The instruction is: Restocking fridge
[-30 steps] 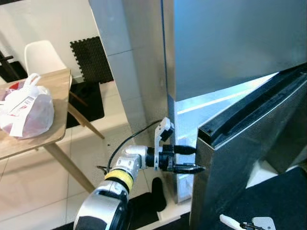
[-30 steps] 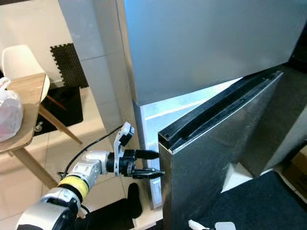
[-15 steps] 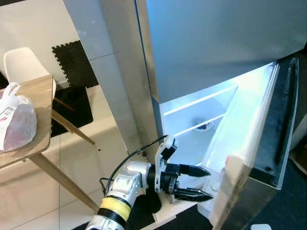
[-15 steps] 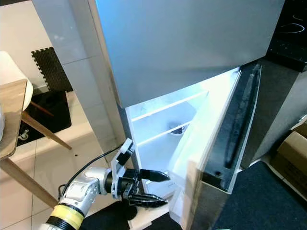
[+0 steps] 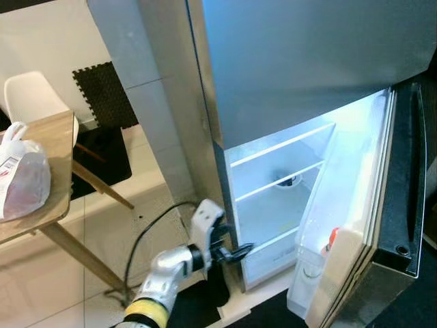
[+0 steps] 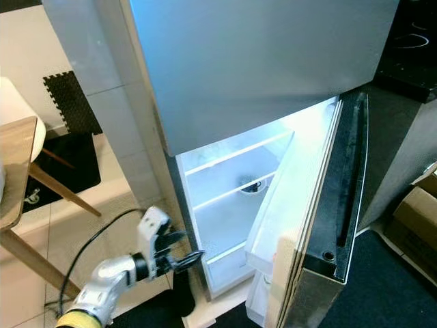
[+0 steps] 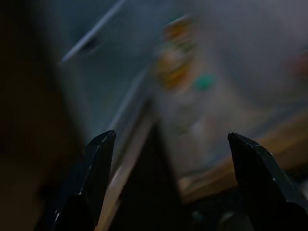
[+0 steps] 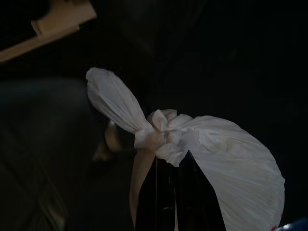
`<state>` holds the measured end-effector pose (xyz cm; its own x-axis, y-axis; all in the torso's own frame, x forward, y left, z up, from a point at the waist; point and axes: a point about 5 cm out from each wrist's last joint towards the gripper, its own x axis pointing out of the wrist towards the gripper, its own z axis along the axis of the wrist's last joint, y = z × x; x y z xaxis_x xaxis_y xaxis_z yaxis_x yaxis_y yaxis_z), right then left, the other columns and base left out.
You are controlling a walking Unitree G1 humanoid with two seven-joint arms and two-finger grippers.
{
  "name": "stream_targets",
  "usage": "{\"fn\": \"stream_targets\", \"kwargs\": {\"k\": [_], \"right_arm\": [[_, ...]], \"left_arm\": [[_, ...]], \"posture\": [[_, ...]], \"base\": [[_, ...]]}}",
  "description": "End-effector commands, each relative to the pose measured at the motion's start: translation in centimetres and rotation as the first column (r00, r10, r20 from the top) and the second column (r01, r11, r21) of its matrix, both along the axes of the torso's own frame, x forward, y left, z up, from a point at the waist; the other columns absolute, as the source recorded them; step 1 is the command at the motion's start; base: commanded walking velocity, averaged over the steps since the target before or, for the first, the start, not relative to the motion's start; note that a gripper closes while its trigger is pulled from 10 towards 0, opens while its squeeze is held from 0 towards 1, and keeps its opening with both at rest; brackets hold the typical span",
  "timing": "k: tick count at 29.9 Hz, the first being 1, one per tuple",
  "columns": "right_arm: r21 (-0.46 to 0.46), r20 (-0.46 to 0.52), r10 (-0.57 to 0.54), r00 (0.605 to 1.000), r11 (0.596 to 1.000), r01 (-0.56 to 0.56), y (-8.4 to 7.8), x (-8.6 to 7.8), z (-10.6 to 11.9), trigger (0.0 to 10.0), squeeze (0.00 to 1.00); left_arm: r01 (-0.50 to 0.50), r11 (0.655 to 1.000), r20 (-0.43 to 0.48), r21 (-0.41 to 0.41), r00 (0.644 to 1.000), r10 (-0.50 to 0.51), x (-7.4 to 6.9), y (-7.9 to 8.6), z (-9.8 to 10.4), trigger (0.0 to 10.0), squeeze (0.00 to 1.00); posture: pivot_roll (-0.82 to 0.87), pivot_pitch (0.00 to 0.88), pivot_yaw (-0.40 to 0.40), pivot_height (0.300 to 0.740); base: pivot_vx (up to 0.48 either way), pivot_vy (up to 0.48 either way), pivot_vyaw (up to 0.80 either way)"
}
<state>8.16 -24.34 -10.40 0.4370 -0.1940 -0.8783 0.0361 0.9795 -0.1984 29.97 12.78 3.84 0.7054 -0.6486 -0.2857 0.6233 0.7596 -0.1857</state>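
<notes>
The fridge's lower door (image 5: 403,205) stands wide open to the right, and the lit compartment (image 5: 280,205) shows glass shelves. A door bin holds a bottle with a red cap (image 5: 332,236). My left gripper (image 5: 239,251) hovers low at the compartment's left edge; its fingers (image 7: 98,159) are spread open with nothing between them. In the right wrist view, my right gripper (image 8: 175,161) is shut on the knot of a white plastic bag (image 8: 226,159) against a dark background. A second white bag of goods (image 5: 20,178) rests on the wooden table (image 5: 65,137) at the left.
The steel upper fridge door (image 5: 307,61) is closed. Behind the table are a white chair (image 5: 27,85) and a black foam mat (image 5: 102,89). A cardboard box (image 6: 420,219) sits right of the open door. A black cable loops from my left wrist.
The lower door has swung from nearly closed to wide open. My left gripper has drawn back from the door edge toward the compartment's left side. The camera view has shifted.
</notes>
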Motion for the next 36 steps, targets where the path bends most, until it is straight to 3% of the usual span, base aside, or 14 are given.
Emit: {"fn": "stream_targets", "kwargs": {"k": [1, 2, 3, 5, 6, 8, 9, 10, 16, 20, 23, 36], "right_arm": [[0.003, -0.005, -0.022, 1.0, 1.0, 0.022, 0.3, -0.3, -0.1, 10.0, 0.0], [0.003, -0.005, -0.022, 1.0, 1.0, 0.022, 0.3, -0.3, -0.1, 10.0, 0.0], [-0.001, -0.004, -0.038, 0.999, 0.999, 0.038, 0.1, -0.4, -0.1, 10.0, 0.0], [-0.001, -0.004, -0.038, 0.999, 0.999, 0.038, 0.1, -0.4, -0.1, 10.0, 0.0], [-0.007, 0.005, -0.06, 0.998, 0.998, 0.06, 0.1, -0.4, -0.1, 10.0, 0.0], [-0.007, 0.005, -0.06, 0.998, 0.998, 0.06, 0.1, -0.4, -0.1, 10.0, 0.0], [-0.007, 0.018, -0.063, 0.998, 0.998, 0.063, 0.2, -0.5, -0.1, 10.0, 0.0], [-0.008, 0.017, -0.06, 0.998, 0.998, 0.06, 0.3, -0.4, -0.1, 10.0, 0.0], [0.007, 0.026, -0.069, 0.997, 0.998, 0.069, 0.6, 0.1, -0.1, 10.0, 0.0], [0.01, 0.037, -0.065, 0.997, 0.998, 0.065, 0.8, 0.4, -0.1, 10.0, 0.0], [0.012, 0.042, -0.068, 0.997, 0.998, 0.068, 0.7, 0.4, -0.1, 10.0, 0.0], [0.016, 0.055, -0.078, 0.995, 0.997, 0.078, 0.6, 1.0, 0.1, 10.0, 0.0]], "left_arm": [[-0.135, 0.989, -0.067, 0.063, 0.988, 0.139, -0.9, 2.2, -1.9, 10.0, 0.0], [-0.135, 0.989, -0.067, 0.063, 0.988, 0.139, -0.9, 2.2, -1.9, 10.0, 0.0], [-0.213, 0.969, -0.124, 0.127, 0.966, 0.229, -1.6, 3.4, -3.3, 10.0, 0.0], [-0.213, 0.969, -0.124, 0.127, 0.966, 0.229, -1.6, 3.4, -3.3, 10.0, 0.0], [-0.36, 0.87, -0.18, 0.337, 0.883, 0.434, -4.1, 6.2, -6.3, 10.0, 0.0], [-0.36, 0.87, -0.18, 0.337, 0.883, 0.434, -4.1, 6.2, -6.3, 10.0, 0.0], [-0.404, 0.791, -0.22, 0.459, 0.811, 0.542, -6.8, 7.9, -8.5, 10.0, 0.0], [-0.392, 0.786, -0.241, 0.479, 0.802, 0.547, -7.7, 8.0, -9.1, 10.0, 0.0], [-0.374, 0.804, -0.255, 0.462, 0.812, 0.525, -8.4, 7.4, -9.6, 10.0, 0.0], [-0.39, 0.792, -0.249, 0.469, 0.802, 0.543, -8.3, 7.0, -9.7, 10.0, 0.0], [-0.415, 0.78, -0.194, 0.468, 0.813, 0.549, -7.7, 6.5, -9.4, 10.0, 0.0], [-0.364, 0.818, -0.17, 0.445, 0.862, 0.477, -7.1, 4.7, -9.2, 10.0, 0.0]], "posture": [[-0.17, 0.079, 0.12, 0.726], [-0.17, 0.079, 0.12, 0.726], [-0.16, 0.074, 0.12, 0.726], [-0.16, 0.074, 0.12, 0.726], [-0.16, 0.064, 0.123, 0.726], [-0.16, 0.064, 0.123, 0.726], [-0.16, 0.052, 0.12, 0.726], [-0.16, 0.052, 0.12, 0.726], [-0.14, 0.043, 0.109, 0.726], [-0.14, 0.047, 0.11, 0.726], [-0.14, 0.048, 0.113, 0.726], [-0.14, 0.064, 0.119, 0.726]], "base": [[0.0, 0.0, 0.0], [0.0, 0.0, 0.0], [0.0, 0.0, 0.0], [0.0, 0.0, 0.0], [0.0, 0.0, 0.0], [0.0, 0.0, 0.0], [0.0, 0.0, 0.0], [0.0, 0.0, 0.0], [0.0, 0.0, -0.13], [0.0, 0.0, -0.8], [0.0, 0.0, -0.79], [0.0, 0.0, -0.8]]}}
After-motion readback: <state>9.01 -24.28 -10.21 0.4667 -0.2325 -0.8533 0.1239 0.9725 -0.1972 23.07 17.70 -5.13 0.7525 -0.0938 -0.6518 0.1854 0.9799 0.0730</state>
